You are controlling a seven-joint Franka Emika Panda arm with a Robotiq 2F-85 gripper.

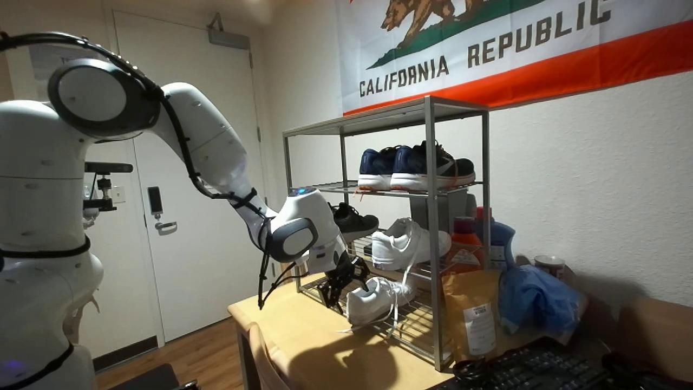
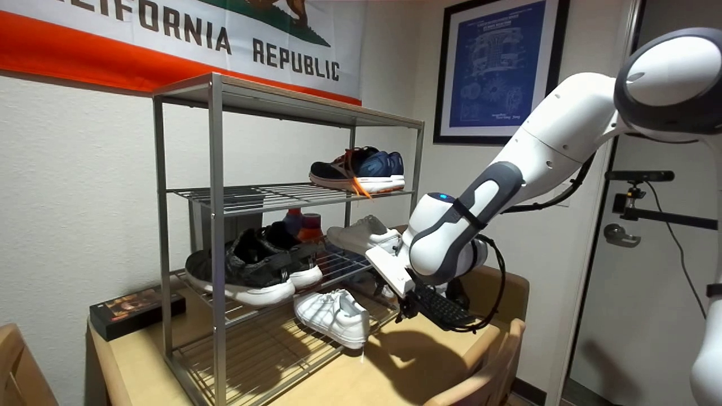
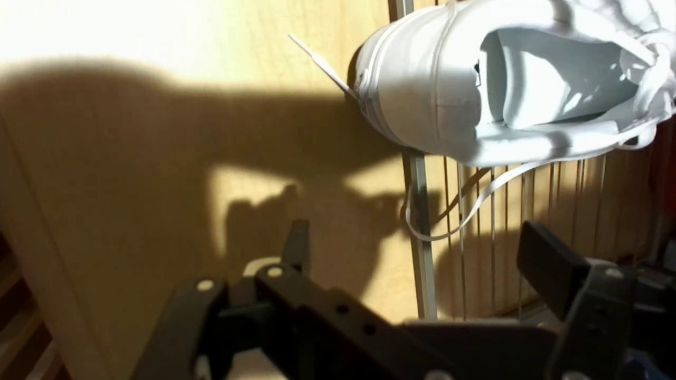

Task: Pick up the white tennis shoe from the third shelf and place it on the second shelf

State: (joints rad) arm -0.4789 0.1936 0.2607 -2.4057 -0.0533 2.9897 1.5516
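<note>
An all-white tennis shoe sits on the third shelf (image 1: 414, 325), its heel over the front rail; the shoe shows in both exterior views (image 1: 373, 303) (image 2: 330, 317) and at the upper right of the wrist view (image 3: 422, 95). Its laces hang loose. Another white shoe (image 1: 398, 246) stands on the second shelf (image 2: 338, 266), above it. My gripper (image 1: 346, 284) is in front of the rack, beside the lower shoe's heel. In the wrist view the gripper (image 3: 422, 245) is open and empty, with its fingers apart from the shoe and a lace loop just beyond them.
Black shoes (image 2: 254, 268) stand on the second shelf. Dark blue shoes (image 1: 417, 168) stand on the tier above. A rack post (image 1: 433, 238) rises at the front corner. A yellow pouch (image 1: 471, 309) and a blue bag (image 1: 541, 303) sit beside the rack. A chair (image 2: 485, 366) stands at the table's front.
</note>
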